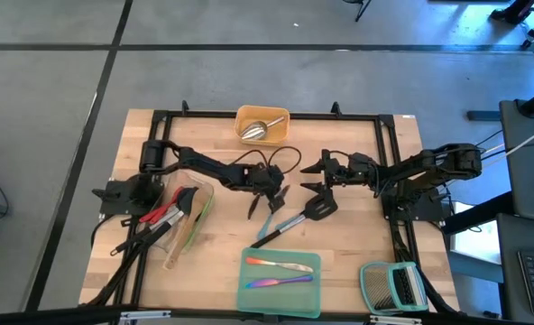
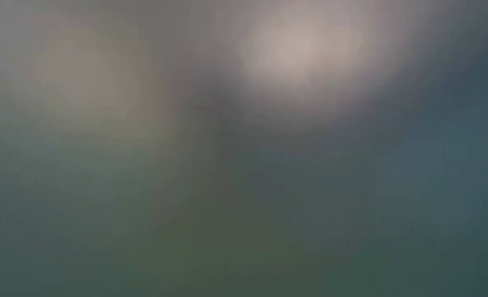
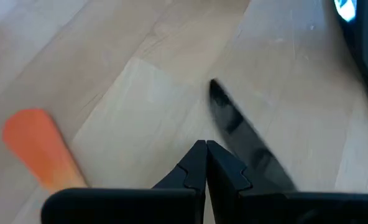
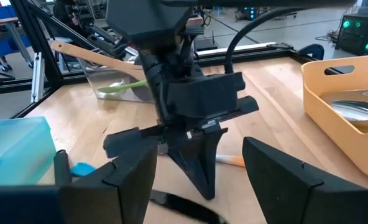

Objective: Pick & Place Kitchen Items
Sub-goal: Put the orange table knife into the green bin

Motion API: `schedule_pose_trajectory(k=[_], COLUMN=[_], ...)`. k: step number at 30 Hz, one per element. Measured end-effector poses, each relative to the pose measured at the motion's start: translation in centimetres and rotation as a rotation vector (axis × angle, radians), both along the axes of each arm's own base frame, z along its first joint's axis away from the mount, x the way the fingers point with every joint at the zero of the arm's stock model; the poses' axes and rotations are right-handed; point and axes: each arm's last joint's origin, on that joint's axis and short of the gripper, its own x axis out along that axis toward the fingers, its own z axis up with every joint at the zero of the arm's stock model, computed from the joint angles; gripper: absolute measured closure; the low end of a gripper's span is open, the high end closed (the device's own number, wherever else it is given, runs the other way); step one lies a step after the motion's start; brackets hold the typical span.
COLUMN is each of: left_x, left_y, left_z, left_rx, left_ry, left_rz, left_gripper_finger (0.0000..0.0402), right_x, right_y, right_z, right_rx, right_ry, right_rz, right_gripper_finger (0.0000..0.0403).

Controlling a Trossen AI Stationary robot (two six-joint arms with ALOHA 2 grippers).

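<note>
Where trays (image 1: 280,282) ring table, left pincer (image 1: 269,188) closed

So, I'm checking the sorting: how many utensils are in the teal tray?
2: an orange-handled utensil nearer the table's middle and an iridescent piece of cutlery just beyond it, in the teal tray. None looks hidden.

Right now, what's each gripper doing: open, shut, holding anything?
Left gripper: shut, fingers pressed together with nothing between them, low over the table's middle.
Right gripper: open, holding nothing, facing the left one.
</note>
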Motion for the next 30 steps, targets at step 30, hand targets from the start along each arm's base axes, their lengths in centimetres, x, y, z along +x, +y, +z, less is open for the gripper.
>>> schedule_pose_trajectory(k=[30], left_x=[-1.3], left_y=[-1.1], left_z=[3.3], left_rx=[0.190], left_ry=[0.012], left_rz=[0.183], left_gripper_finger=[0.0380], right_x=[0.0], right_y=[0.0], right_z=[-0.3], right_rx=[-0.004], right_ry=[0.030], right_rz=[0.002], right_gripper_finger=[0.0163])
